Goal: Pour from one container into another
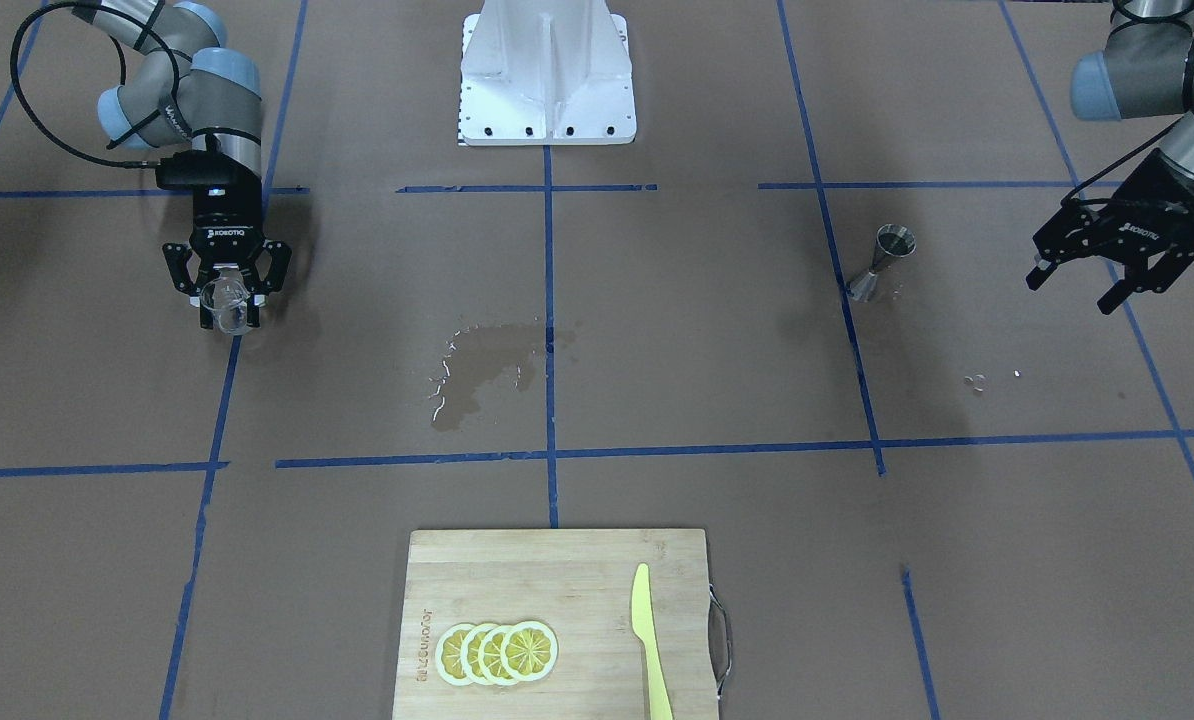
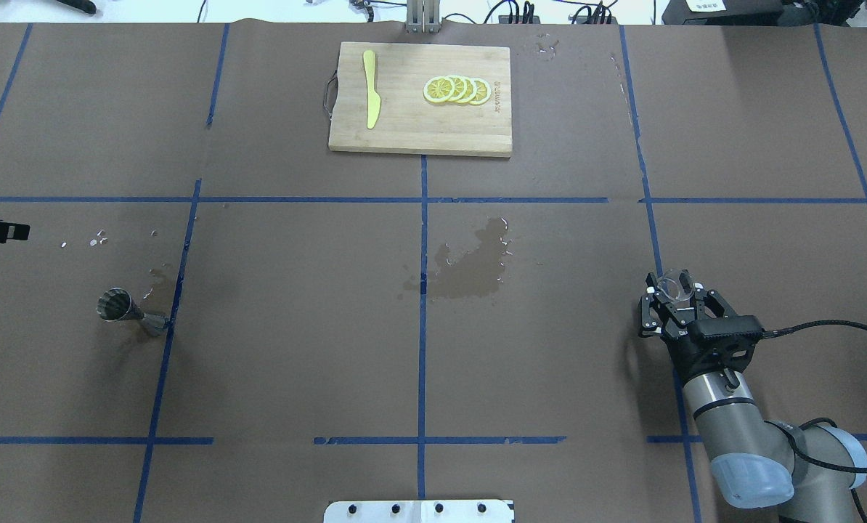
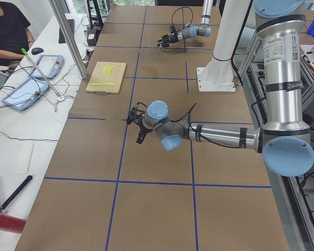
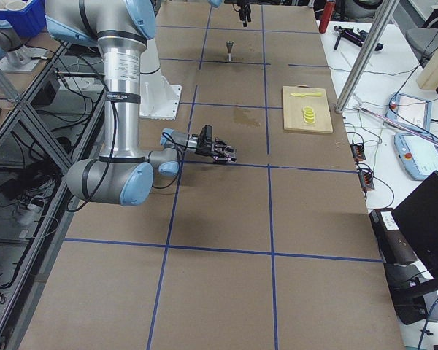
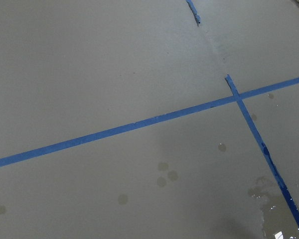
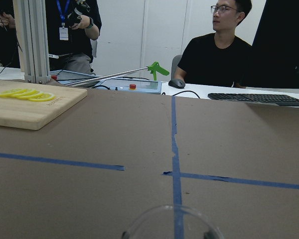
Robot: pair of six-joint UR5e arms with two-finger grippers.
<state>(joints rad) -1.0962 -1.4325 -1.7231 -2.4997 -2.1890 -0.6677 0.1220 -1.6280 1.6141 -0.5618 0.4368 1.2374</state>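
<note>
now, right gripper (image 1: 229, 312) jaws narrowed around clear glass cup (image 2: 670, 285), cup upright, on robot's right side of table. metal jigger (image 1: 882, 262) upright on left side, well apart from cup, beside blue tape line. left gripper (image 1: 1075, 288) near jigger, jaws spread wide, empty. glass probably light, rigid, brittle, slick when wet: hold mid-wall below lip, firm, not crushing. jigger narrow-based, likely tips easily.

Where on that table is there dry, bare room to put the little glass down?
Bare brown paper lies between the silver hourglass-shaped metal jigger and the central wet puddle, and in the near row beside the white robot base. Crowded: the wooden cutting board at the far edge.
</note>
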